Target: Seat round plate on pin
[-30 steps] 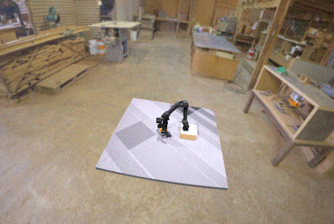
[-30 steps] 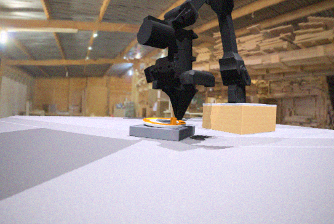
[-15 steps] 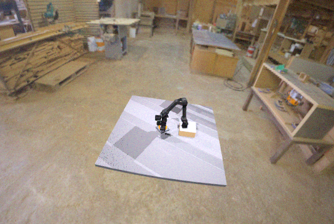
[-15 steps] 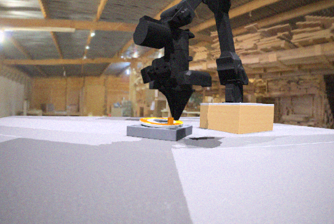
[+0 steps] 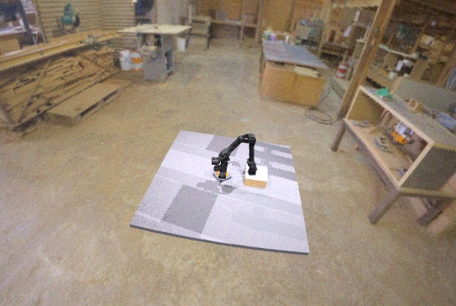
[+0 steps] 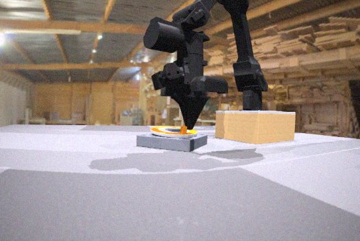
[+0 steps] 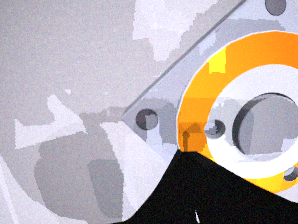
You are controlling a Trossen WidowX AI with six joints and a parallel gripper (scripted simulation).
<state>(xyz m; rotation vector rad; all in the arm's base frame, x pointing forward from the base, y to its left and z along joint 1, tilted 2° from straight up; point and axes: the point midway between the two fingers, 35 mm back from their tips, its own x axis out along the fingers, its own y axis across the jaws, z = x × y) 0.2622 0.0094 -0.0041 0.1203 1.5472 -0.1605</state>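
The round plate (image 6: 159, 130) (image 7: 195, 95), orange with a white inner ring, sits tilted over the grey square base (image 6: 162, 142) (image 7: 165, 95); its left side is higher in the exterior view. The orange tab (image 6: 183, 130) (image 7: 192, 138) stands at the plate's rim, with the small hole (image 7: 215, 128) just inward of it. Whether the pin is in that hole cannot be told. My gripper (image 6: 189, 128) (image 7: 184, 156) is shut and empty, its tips down close beside the tab; whether they touch it is unclear. The black fingers hide the lower plate in the wrist view. The post is hard to make out inside the centre opening.
A wooden box (image 5: 255, 182) (image 6: 275, 127) with a white top stands right of the base, under the arm's mount. The base has dark corner holes (image 7: 146, 119) (image 7: 275, 6). Patchy shadows lie across the grey table top (image 5: 252, 227) (image 6: 185, 205).
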